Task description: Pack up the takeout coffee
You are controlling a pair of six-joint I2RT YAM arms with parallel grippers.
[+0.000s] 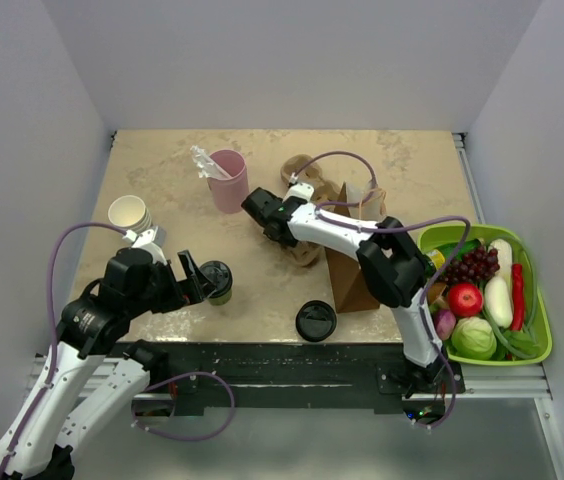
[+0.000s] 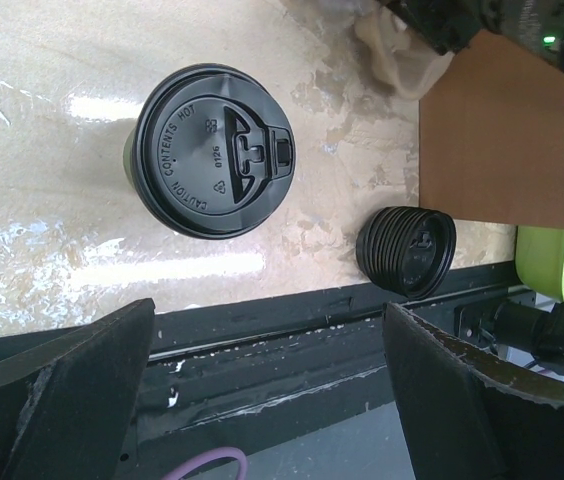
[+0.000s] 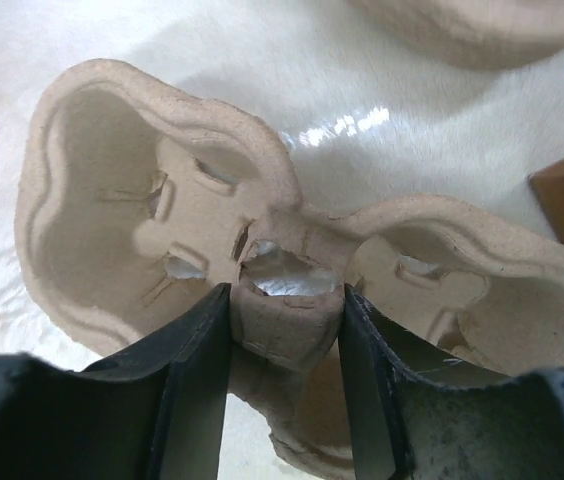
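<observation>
One takeout coffee (image 1: 219,281) stands on the table (image 1: 162,180), lower left of the overhead frame, just ahead of the spread left pincer (image 2: 270,310). A stack of loose lids (image 1: 315,320) lies near. Only the right wrist view shows the right pincer (image 3: 282,330) pinching the middle ridge of one pulp carrier (image 3: 112,200).

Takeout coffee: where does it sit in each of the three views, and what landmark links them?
Top external: takeout coffee, lower left of centre.
Left wrist: upper left of centre, lid facing the camera.
Right wrist: not in it.
Shared landmark: stack of loose black lids, in top and left wrist views.
</observation>
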